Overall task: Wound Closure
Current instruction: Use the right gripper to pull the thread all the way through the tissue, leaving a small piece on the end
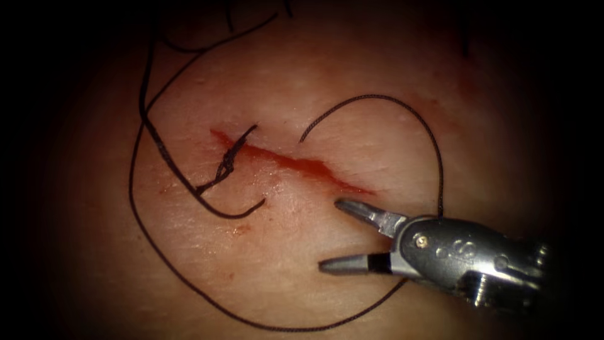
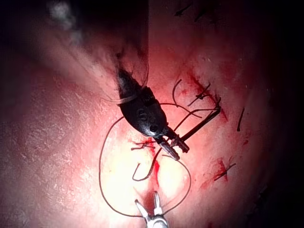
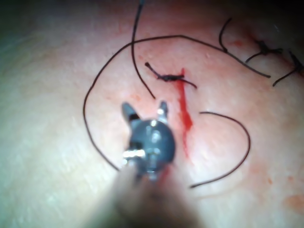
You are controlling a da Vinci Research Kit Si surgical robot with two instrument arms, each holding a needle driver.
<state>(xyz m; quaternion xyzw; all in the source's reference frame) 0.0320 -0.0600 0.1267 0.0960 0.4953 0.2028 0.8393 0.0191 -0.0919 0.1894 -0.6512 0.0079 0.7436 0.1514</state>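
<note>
My right end effector point(image 1: 330, 234) gapes wide, empty, beside the cut point(image 1: 296, 165); loose thread point(image 1: 434, 151) could snag its jaws.

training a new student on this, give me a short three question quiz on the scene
1. True or false: the right tool has its jaws open.
2. What does the right tool hold? A needle, B thread, C nothing.
3. Fill in: a knotted stitch crosses the cut near its ___ end in the endoscope view.

Key: 1 true. 2 C; loose thread lies on the tissue around it. 3 left.
</note>
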